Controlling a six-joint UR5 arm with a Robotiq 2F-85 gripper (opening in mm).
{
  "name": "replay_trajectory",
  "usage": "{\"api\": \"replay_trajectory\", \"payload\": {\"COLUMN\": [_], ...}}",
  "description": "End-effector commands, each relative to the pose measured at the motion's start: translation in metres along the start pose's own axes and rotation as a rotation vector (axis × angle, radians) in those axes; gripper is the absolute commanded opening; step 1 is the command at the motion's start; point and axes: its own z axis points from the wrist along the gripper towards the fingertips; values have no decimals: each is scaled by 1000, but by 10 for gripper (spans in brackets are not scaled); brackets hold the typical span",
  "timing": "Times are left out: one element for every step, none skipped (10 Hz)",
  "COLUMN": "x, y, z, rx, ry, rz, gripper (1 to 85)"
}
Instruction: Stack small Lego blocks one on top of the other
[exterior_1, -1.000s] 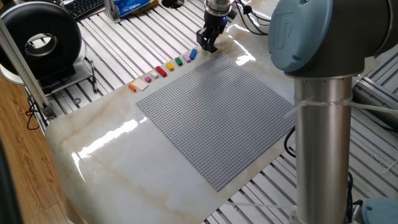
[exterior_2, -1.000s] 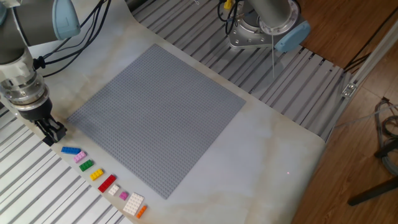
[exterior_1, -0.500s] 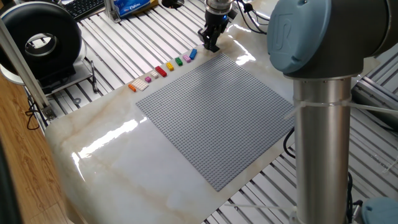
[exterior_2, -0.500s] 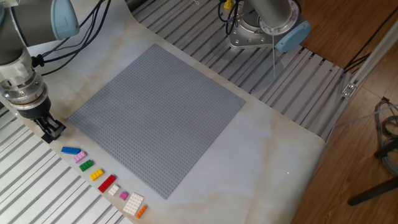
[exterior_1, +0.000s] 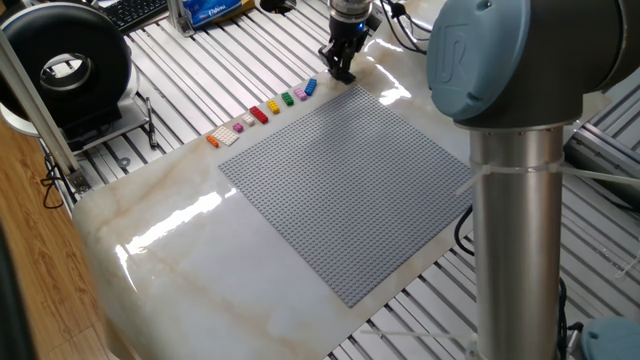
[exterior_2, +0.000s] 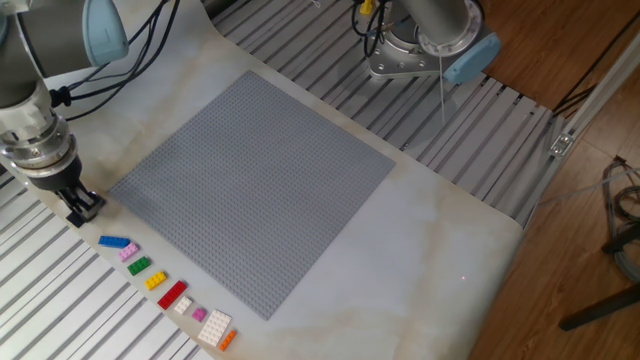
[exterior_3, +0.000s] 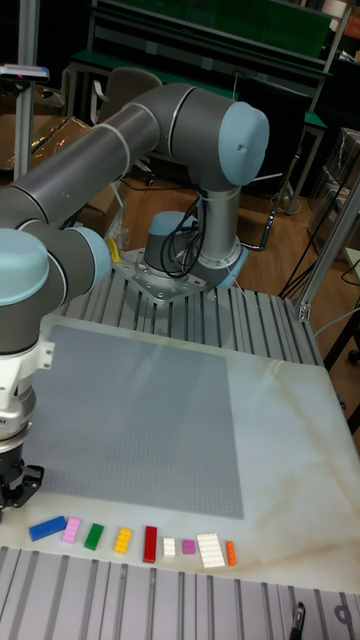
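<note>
The small Lego blocks lie in a row on the marble table beside the grey baseplate (exterior_2: 250, 180): blue (exterior_2: 114, 242), pink (exterior_2: 127, 254), green (exterior_2: 138, 266), yellow (exterior_2: 155, 281), red (exterior_2: 172, 294) and orange (exterior_2: 228, 340). The same row shows in the other views, from blue (exterior_1: 310, 87) to orange (exterior_1: 212, 139), and from blue (exterior_3: 47, 527) to orange (exterior_3: 230, 552). My black gripper (exterior_2: 80, 208) hangs just past the blue end of the row (exterior_1: 340, 72), a little above the table. Its fingers look shut. Whether anything dark sits between them I cannot make out.
Two white bricks (exterior_2: 214, 326) and a second pink one (exterior_2: 199, 314) lie in the row near the orange end. The arm's base (exterior_2: 420, 45) stands beyond the baseplate's far corner. Slatted metal rails (exterior_2: 60, 300) run past the table edge next to the row.
The gripper has stayed in about the same place near the blue brick. The row of bricks has not moved.
</note>
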Motion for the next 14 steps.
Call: {"api": "replay_trajectory", "payload": {"x": [1, 2, 3, 4, 5, 6, 8, 8, 7, 8, 7, 6, 7, 8], "y": [0, 0, 0, 2, 6, 9, 16, 24, 33, 40, 48, 51, 57, 64], "z": [-4, -6, -8, -10, -12, -15, -18, -20, -24, -25, -25, -28, -35, -40], "rx": [-5, -3, -3, -3, -5, -7, -17, -26, -37, -31, -32, -27, -30, -35], "ry": [7, 11, 14, 17, 20, 25, 26, 26, 20, 17, 12, 11, 17, 21], "rz": [9, 8, 8, 9, 15, 20, 27, 31, 35, 45, 55, 54, 58, 61], "gripper": [10, 10, 10, 10, 10, 10, 10, 10, 10, 10, 10, 10, 10, 10]}}
